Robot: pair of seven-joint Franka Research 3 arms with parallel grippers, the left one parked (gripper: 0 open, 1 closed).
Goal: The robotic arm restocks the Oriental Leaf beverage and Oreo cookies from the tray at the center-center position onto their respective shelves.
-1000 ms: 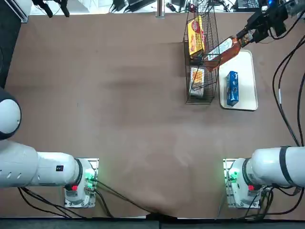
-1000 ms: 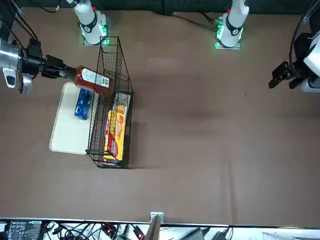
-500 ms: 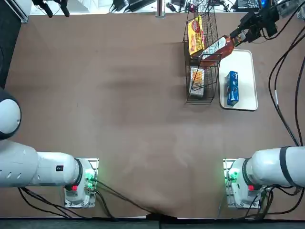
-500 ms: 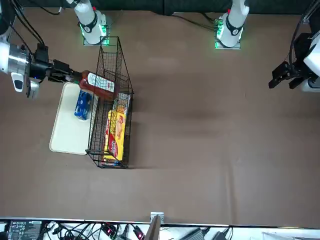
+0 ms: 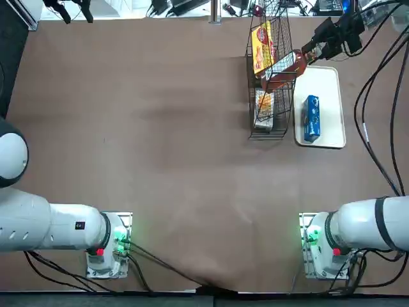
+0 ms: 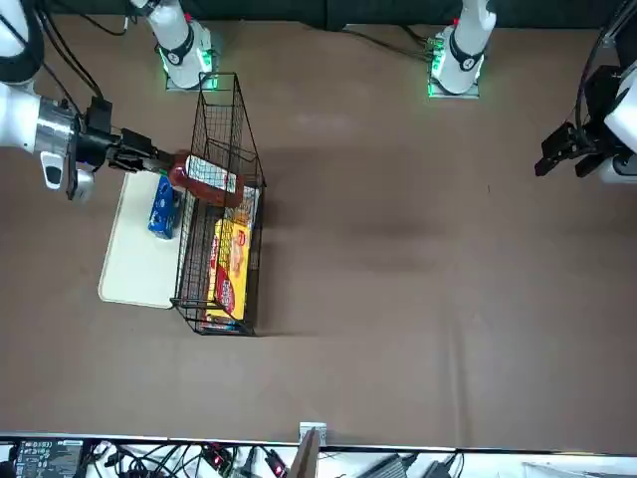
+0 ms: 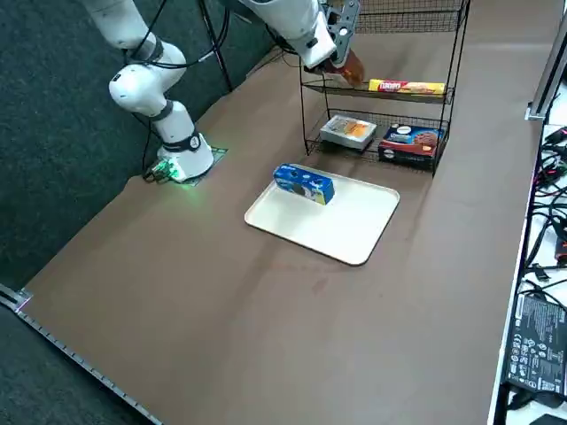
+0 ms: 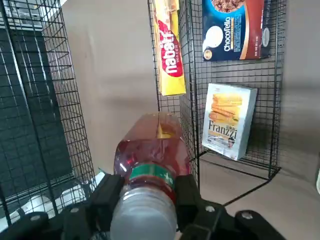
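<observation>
At the near edge of the counter (image 5: 160,160), the right arm's white base section (image 5: 364,224) sits on a mounting plate (image 5: 309,246) with a green light, black cables (image 5: 364,275) trailing beside it.

Farther out, the white tray (image 5: 326,96) lies flat on the counter. The blue Oreo pack (image 5: 311,119) rests on it, in the half closer to the arm's base; it is the only pack on the tray.

To the left of the tray stands the black wire rack (image 7: 452,75). Its lower tier carries 2 boxes: a pale Franzzi box (image 8: 230,120) closer to the robot and a dark blue and red Chocofello box (image 8: 237,30) beyond it. On the tier above, a yellow and red Nabati pack (image 8: 170,47) lies flat, at the far side.

The right tool (image 8: 154,186) is beside the rack, gripping the Oriental Leaf bottle (image 8: 152,150) near its neck, 1 finger on each side. The bottle lies over on its side, its cap toward the tool and its reddish-brown body reaching in over the tier with the Nabati pack. I cannot tell whether it touches that tier.

Past the counter's far edge are loose cables (image 6: 149,461) and a metal post (image 6: 307,453).
</observation>
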